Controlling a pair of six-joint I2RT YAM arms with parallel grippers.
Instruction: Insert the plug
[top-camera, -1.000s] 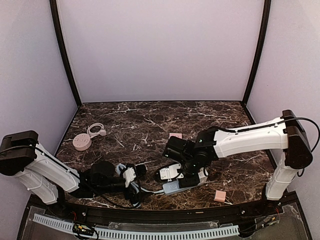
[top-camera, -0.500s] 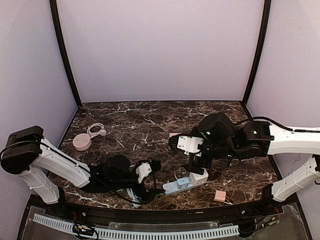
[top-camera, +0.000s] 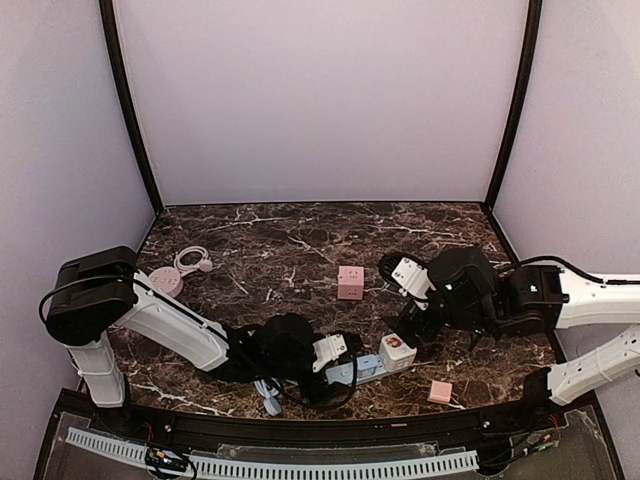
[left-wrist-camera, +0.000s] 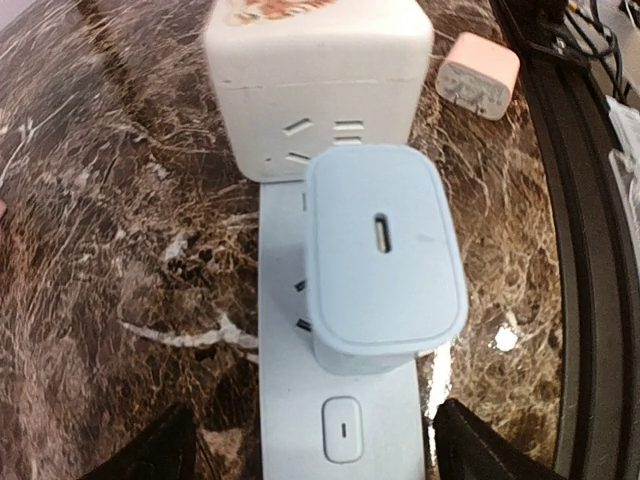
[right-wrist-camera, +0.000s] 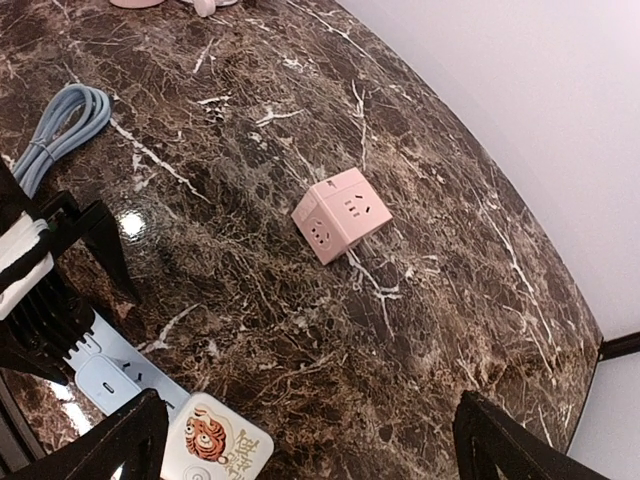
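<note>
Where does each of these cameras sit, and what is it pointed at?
Top external: above and behind, looking down on the marble table; both arms show.
Left wrist: on the left arm, looking down at the blue charger on the power strip; left tool's tips show.
Right wrist: on the right arm, facing the pink cube socket; right tool's tips show.
Both wrist views share the white cube socket.

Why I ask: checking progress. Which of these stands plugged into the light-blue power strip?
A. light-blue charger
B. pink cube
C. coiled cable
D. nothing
A: in the left wrist view the light-blue charger sits seated on the power strip, next to a white cube adapter.
</note>
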